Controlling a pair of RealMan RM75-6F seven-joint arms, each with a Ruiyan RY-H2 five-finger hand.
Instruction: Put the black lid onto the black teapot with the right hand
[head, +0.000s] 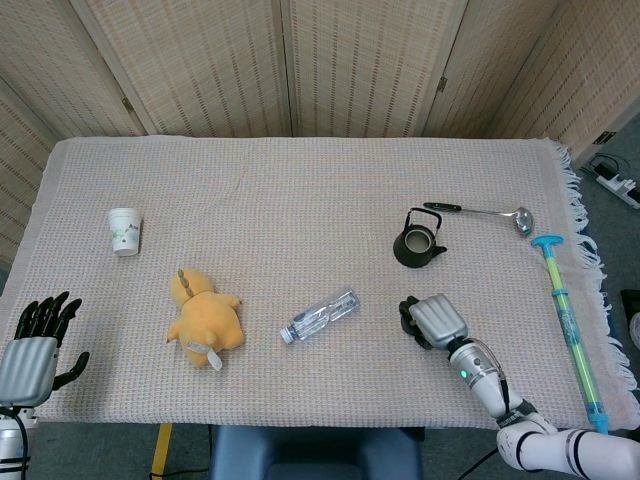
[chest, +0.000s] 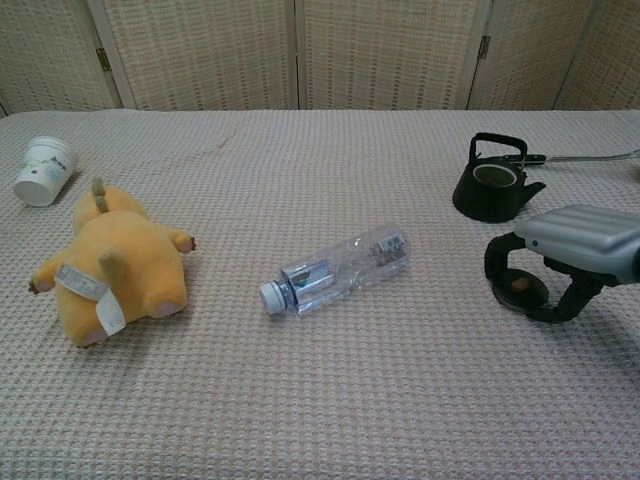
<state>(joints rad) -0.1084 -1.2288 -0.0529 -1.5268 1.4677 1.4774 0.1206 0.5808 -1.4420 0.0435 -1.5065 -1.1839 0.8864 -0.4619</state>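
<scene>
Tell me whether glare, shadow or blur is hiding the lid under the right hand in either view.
Head view: even light, no glare, but the right hand covers the black lid almost entirely. Chest view: sharp, softly lit; black lid shows between the dark fingers, only a faint shadow under the hand.

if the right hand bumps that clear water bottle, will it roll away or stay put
The clear bottle lies on its side and is round, so it would probably roll. It looks nearly empty, so likely light and easily shoved. The textured tablecloth may slow it somewhat.
</scene>
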